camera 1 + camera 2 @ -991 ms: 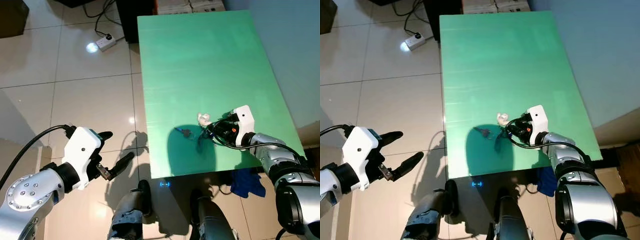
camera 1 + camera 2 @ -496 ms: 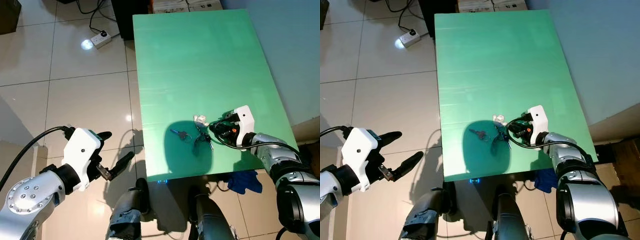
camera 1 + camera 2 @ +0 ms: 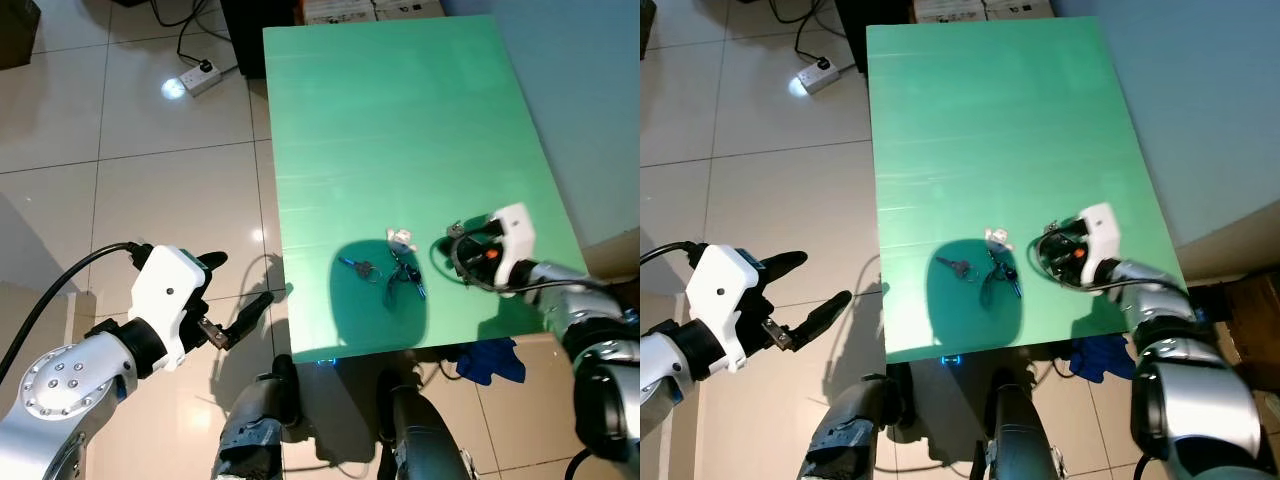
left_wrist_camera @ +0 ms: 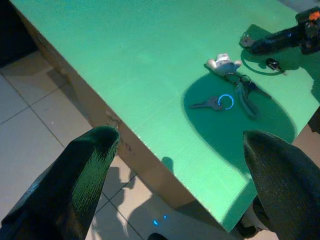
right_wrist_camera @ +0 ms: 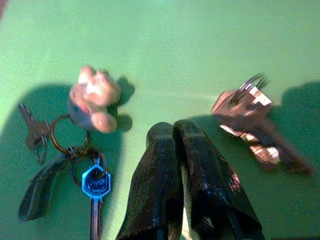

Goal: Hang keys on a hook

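Note:
A key bunch (image 3: 402, 276) with a blue-headed key, a dark strap and a pale pink charm (image 3: 402, 238) lies on the green table (image 3: 400, 120) near its front edge. A single key on a blue ring (image 3: 358, 266) lies just left of it. My right gripper (image 3: 452, 240) rests low over the table to the right of the bunch, apart from it, fingers (image 5: 165, 165) pressed shut on nothing. A second small silver key set (image 5: 247, 115) lies right beside those fingers. My left gripper (image 3: 235, 285) hangs open over the floor left of the table.
A white power strip (image 3: 205, 75) with cables lies on the tiled floor at the back left. A dark cabinet (image 3: 240, 30) stands behind the table's far end. A blue cloth (image 3: 490, 360) lies under the table's front right corner. A blue wall (image 3: 590, 100) runs along the right.
My right gripper has drawn back to the right, away from the key bunch, which stays spread on the table. The left arm has barely moved.

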You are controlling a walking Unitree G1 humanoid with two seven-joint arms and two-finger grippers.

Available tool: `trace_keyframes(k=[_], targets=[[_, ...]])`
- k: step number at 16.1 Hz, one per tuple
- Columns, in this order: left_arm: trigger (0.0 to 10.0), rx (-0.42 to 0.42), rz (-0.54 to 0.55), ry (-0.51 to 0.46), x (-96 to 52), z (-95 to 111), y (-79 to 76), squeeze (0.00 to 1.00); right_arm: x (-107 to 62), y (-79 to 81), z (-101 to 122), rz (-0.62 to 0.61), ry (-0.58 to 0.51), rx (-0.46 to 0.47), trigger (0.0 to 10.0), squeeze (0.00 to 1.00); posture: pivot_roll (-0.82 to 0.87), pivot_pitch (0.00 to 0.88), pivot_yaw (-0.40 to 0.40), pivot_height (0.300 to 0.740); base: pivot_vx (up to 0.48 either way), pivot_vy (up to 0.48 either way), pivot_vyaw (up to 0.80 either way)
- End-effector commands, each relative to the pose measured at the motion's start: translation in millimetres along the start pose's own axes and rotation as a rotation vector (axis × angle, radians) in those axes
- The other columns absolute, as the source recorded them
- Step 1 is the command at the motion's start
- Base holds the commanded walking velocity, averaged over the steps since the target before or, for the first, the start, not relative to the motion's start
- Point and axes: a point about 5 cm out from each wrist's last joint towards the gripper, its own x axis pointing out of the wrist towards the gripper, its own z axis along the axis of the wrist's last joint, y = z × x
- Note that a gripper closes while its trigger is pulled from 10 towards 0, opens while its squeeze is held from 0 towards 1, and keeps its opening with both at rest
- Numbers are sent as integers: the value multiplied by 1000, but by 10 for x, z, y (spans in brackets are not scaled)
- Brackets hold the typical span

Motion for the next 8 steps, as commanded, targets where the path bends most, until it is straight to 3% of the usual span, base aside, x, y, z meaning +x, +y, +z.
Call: trace_keyframes(k=[1,3,4,5,8], targets=[[10000,-12,-17,12,16,-31,-44,0,-28,-2,-6,38,3,11,0,0,49,417,34,740,0,0,0],[10000,-14,-19,5,46,-27,-47,0,-24,18,60,90,9,-22,0,0,41,417,32,740,0,0,0],[10000,-17,-21,4,62,-33,-52,0,18,101,105,186,35,-98,10000,812,36,421,31,740,0,0,0],[10000,-17,-28,7,66,-38,-56,0,34,144,81,235,76,-125,10000,1000,25,424,31,740,0,0,0],[10000,-10,-62,17,90,-52,-83,0,60,157,107,238,123,-152,10000,1000,7,426,34,740,0,0,0]])
